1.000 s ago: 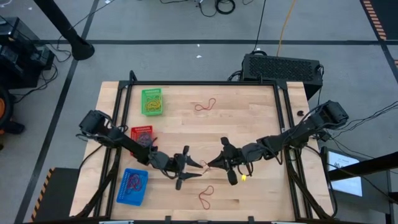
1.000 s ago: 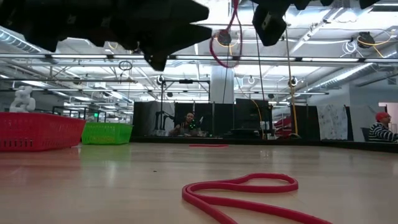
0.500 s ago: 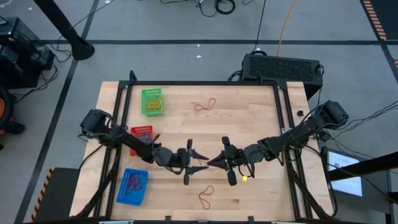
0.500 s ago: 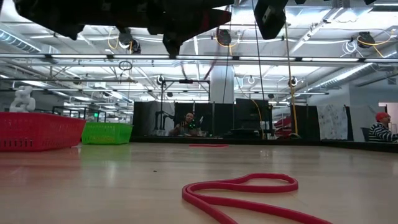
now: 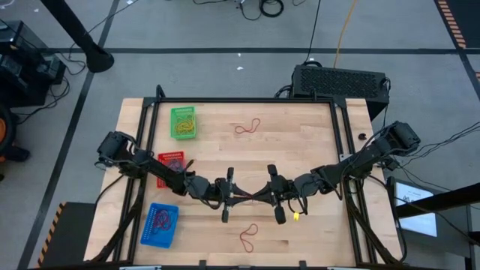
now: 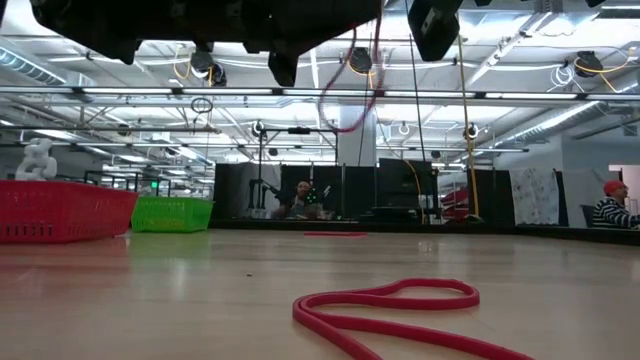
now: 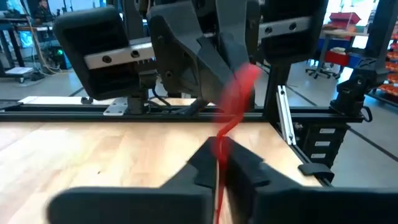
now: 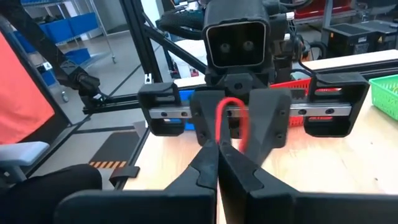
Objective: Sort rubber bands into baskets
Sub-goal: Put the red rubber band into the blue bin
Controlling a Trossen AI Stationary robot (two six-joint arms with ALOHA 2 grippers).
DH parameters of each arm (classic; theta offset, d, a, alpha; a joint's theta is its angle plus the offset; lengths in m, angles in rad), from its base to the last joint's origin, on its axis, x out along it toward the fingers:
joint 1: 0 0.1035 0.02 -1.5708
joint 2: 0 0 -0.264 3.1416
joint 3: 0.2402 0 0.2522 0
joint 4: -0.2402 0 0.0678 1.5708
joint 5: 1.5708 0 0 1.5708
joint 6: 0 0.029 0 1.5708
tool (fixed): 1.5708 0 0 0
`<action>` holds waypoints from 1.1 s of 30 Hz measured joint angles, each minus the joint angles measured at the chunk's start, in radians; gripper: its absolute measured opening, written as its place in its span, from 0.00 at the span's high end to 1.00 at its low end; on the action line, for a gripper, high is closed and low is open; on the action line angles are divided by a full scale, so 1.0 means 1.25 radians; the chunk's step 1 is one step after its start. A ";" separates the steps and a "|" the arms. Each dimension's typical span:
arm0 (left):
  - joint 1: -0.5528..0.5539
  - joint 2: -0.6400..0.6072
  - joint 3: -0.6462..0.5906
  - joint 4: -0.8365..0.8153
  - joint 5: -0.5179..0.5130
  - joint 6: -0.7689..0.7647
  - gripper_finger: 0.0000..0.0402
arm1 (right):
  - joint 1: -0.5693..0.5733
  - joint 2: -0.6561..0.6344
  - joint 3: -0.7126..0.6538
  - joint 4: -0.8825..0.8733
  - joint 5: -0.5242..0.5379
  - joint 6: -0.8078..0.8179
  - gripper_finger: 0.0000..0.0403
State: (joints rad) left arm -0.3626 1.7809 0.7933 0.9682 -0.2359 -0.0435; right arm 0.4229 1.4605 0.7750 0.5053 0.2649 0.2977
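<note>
A red rubber band (image 7: 239, 99) hangs slack between the two black grippers, left gripper (image 5: 227, 196) and right gripper (image 5: 273, 195). The table (image 5: 300, 142) is pale wood with a plank grain and a black frame. Near its left edge sit a green mesh basket (image 5: 183, 122), a red basket (image 5: 170, 162) and, toward the front-left corner, a blue basket (image 5: 159, 225) with red bands inside. Two loose red bands lie on the wood: one (image 5: 248, 127) toward the back edge, one (image 5: 248, 236) near the front edge
</note>
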 joint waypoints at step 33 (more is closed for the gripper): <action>-0.203 -0.630 0.001 -1.100 0.204 -0.698 1.00 | 0.005 -0.070 0.000 -0.120 -0.005 -0.102 0.65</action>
State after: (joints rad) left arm -0.6162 0.9938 0.7940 -0.4064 0.0189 -0.9166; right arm 0.4294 1.3727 0.7753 0.3552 0.2592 0.1705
